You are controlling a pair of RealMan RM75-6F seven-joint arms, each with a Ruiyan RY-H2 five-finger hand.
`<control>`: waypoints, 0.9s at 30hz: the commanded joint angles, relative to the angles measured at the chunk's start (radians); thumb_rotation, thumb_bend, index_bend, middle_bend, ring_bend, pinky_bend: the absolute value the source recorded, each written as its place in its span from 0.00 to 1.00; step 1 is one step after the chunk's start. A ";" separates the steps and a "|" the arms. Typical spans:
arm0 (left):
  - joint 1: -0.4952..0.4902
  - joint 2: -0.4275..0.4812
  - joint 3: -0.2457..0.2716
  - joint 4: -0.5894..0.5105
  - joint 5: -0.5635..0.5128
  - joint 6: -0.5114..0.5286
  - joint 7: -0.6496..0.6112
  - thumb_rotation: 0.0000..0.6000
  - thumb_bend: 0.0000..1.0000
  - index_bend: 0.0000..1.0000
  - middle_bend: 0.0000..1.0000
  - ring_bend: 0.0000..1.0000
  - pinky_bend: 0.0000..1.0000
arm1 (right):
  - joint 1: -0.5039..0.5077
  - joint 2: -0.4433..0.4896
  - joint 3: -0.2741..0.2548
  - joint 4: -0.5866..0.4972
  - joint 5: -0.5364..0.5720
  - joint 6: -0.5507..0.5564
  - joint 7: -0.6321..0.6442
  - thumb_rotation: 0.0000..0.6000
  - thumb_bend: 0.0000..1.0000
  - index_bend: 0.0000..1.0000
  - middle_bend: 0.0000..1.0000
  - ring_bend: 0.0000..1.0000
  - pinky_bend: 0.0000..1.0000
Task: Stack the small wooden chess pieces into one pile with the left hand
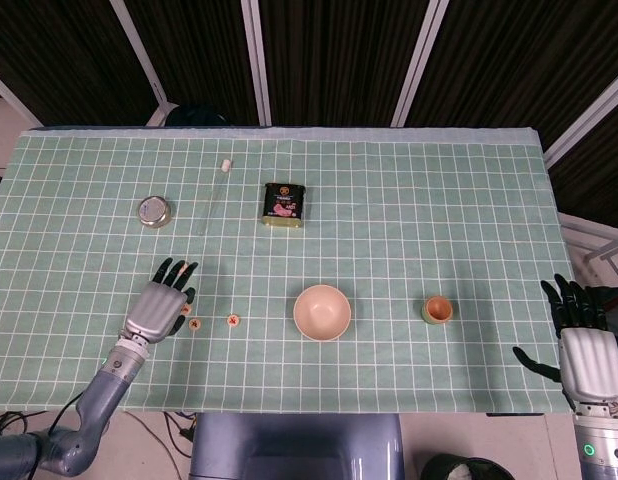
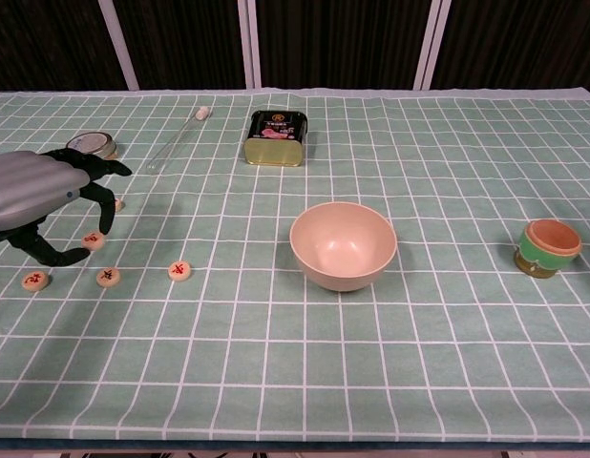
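Head view: my left hand (image 1: 155, 307) hangs low over the bench (image 1: 409, 200), dark fingers pointing away from me. One piece (image 1: 186, 309) sits right at its fingertips, another (image 1: 195, 324) just right of it, a third (image 1: 232, 320) further right. Right hand (image 1: 586, 350) rests off the bench edge, fingers spread, holding nothing.

Chest view: left hand (image 2: 39, 196) has fingers curled down, a piece (image 2: 93, 240) pinched between thumb and fingertip. Below the hand lie three pieces: one (image 2: 33, 281) under the thumb, one (image 2: 108, 277) just right, one (image 2: 180, 271) beyond.
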 commanded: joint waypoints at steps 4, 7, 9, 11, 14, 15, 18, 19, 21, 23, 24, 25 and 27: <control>0.014 -0.011 0.007 0.005 0.017 0.000 0.020 1.00 0.33 0.52 0.04 0.00 0.00 | 0.001 0.001 0.000 0.001 0.002 -0.002 0.002 1.00 0.23 0.09 0.01 0.00 0.00; 0.018 -0.017 0.007 0.005 0.025 -0.003 0.023 1.00 0.33 0.52 0.04 0.00 0.00 | 0.001 0.001 0.001 0.001 0.003 -0.002 0.003 1.00 0.23 0.09 0.01 0.00 0.00; 0.020 -0.022 0.006 0.006 0.032 -0.006 0.023 1.00 0.33 0.52 0.04 0.00 0.00 | 0.000 0.001 0.002 0.000 0.003 -0.001 0.005 1.00 0.23 0.09 0.01 0.00 0.00; 0.020 -0.026 0.007 0.007 0.035 -0.013 0.028 1.00 0.33 0.51 0.04 0.00 0.00 | 0.000 0.002 0.002 0.000 0.004 -0.001 0.005 1.00 0.23 0.09 0.01 0.00 0.00; 0.021 -0.034 0.007 0.008 0.036 -0.022 0.043 1.00 0.33 0.51 0.04 0.00 0.00 | 0.000 0.002 0.004 -0.002 0.008 -0.001 0.005 1.00 0.23 0.09 0.01 0.00 0.00; 0.021 -0.036 0.007 0.009 0.037 -0.023 0.046 1.00 0.33 0.51 0.04 0.00 0.00 | 0.000 0.002 0.005 -0.002 0.009 -0.001 0.004 1.00 0.23 0.09 0.01 0.00 0.00; 0.024 -0.044 0.005 0.011 0.039 -0.025 0.054 1.00 0.33 0.51 0.04 0.00 0.00 | 0.000 0.003 0.005 -0.003 0.009 0.000 0.005 1.00 0.23 0.09 0.01 0.00 0.00; 0.025 -0.045 0.005 0.011 0.039 -0.027 0.058 1.00 0.33 0.51 0.04 0.00 0.00 | 0.000 0.003 0.005 -0.002 0.009 0.000 0.005 1.00 0.23 0.09 0.01 0.00 0.00; 0.027 -0.047 0.005 0.011 0.040 -0.028 0.068 1.00 0.33 0.51 0.04 0.00 0.00 | 0.000 0.003 0.005 -0.002 0.009 -0.001 0.006 1.00 0.23 0.09 0.01 0.00 0.00; 0.029 -0.048 0.002 0.010 0.038 -0.028 0.072 1.00 0.33 0.51 0.04 0.00 0.00 | 0.000 0.003 0.005 -0.002 0.010 -0.002 0.006 1.00 0.23 0.09 0.01 0.00 0.00; 0.031 -0.048 0.001 0.011 0.038 -0.027 0.074 1.00 0.33 0.51 0.04 0.00 0.00 | 0.000 0.003 0.005 -0.002 0.009 -0.002 0.006 1.00 0.23 0.09 0.01 0.00 0.00; 0.032 -0.049 0.000 0.011 0.039 -0.027 0.076 1.00 0.33 0.51 0.04 0.00 0.00 | 0.000 0.003 0.005 -0.002 0.009 -0.002 0.006 1.00 0.23 0.09 0.01 0.00 0.00; 0.033 -0.049 -0.001 0.012 0.040 -0.027 0.082 1.00 0.33 0.51 0.04 0.00 0.00 | 0.000 0.003 0.005 -0.001 0.008 -0.001 0.006 1.00 0.23 0.09 0.01 0.00 0.00</control>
